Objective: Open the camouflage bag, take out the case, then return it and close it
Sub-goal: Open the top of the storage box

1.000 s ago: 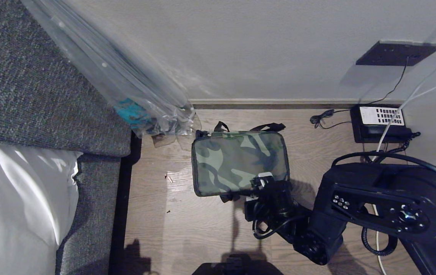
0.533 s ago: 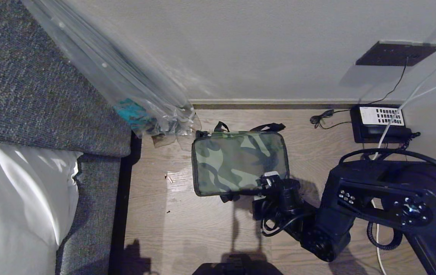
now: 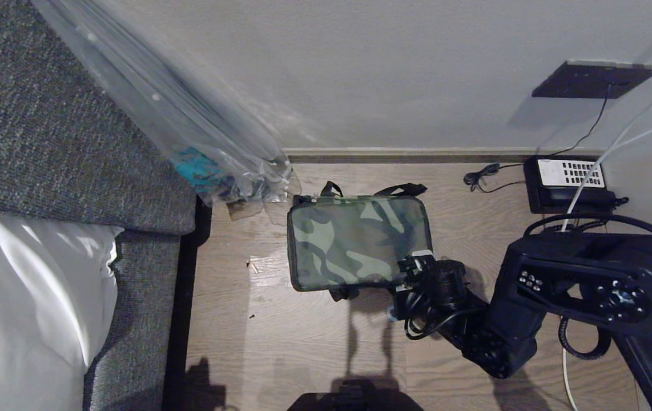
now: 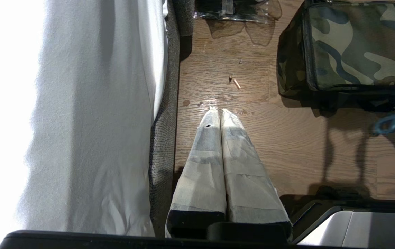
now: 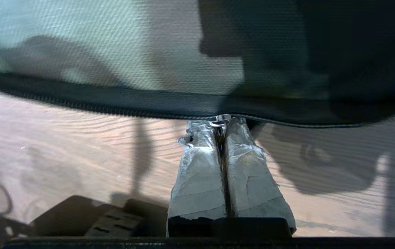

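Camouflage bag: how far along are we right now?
Little looks done: the green camouflage soft bag lies flat on the wooden floor, lid down. In hand: the right gripper, shut on the metal zip pull at the bag's near right corner. Whether this is opening or closing, I cannot tell; no case shows. The left gripper hangs idle, shut.

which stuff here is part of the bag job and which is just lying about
Part of the job: camouflage bag; its zip pull; right gripper, shut on the pull.

Lying about: clear plastic sheeting; telephone; sofa; white cushion; left gripper, shut, parked over the floor.
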